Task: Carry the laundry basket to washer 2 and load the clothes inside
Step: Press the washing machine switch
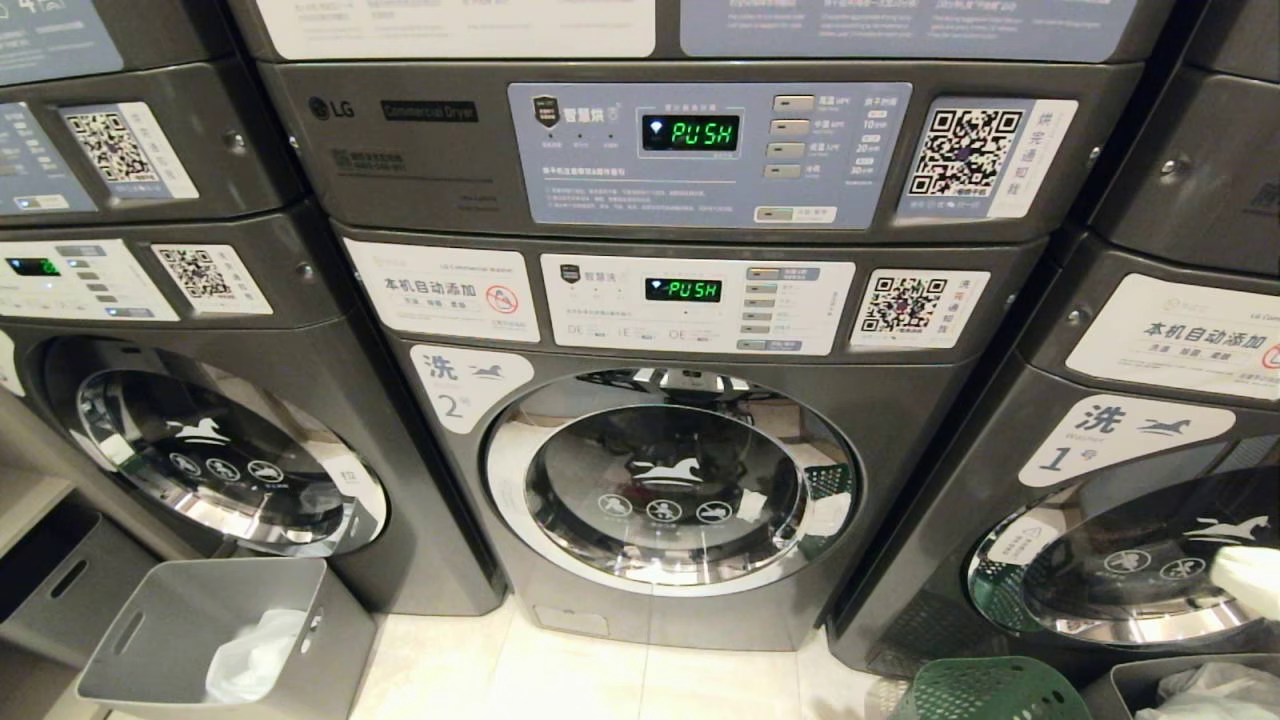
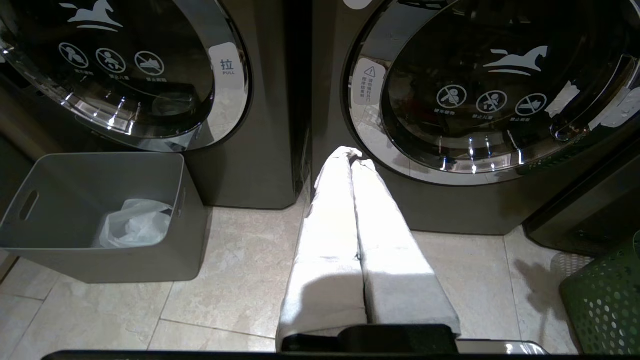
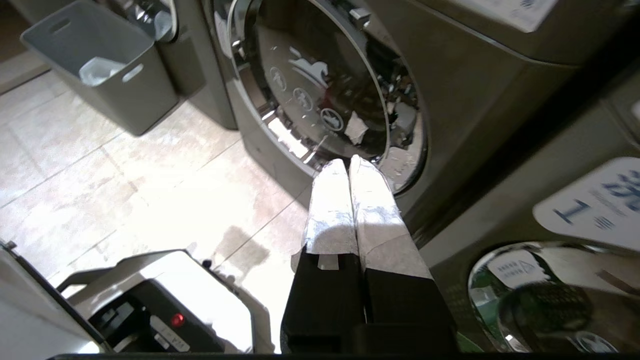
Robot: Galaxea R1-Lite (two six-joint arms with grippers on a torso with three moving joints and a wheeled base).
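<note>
The left pincer [image 2: 352,157] is closed and empty, low before washer 2 [image 1: 660,480], whose door is shut. The right pincer [image 3: 348,162], also closed on nothing, points at that door's right edge. It should open first, then pull the rim. The laundry basket [image 1: 985,690] stands near, on the floor at right.

Left gripper [image 2: 352,162] low, fingers pressed together, pointing forward and down, empty. Right gripper [image 3: 348,165] raised at right edge of head view, fingers together, empty.
</note>
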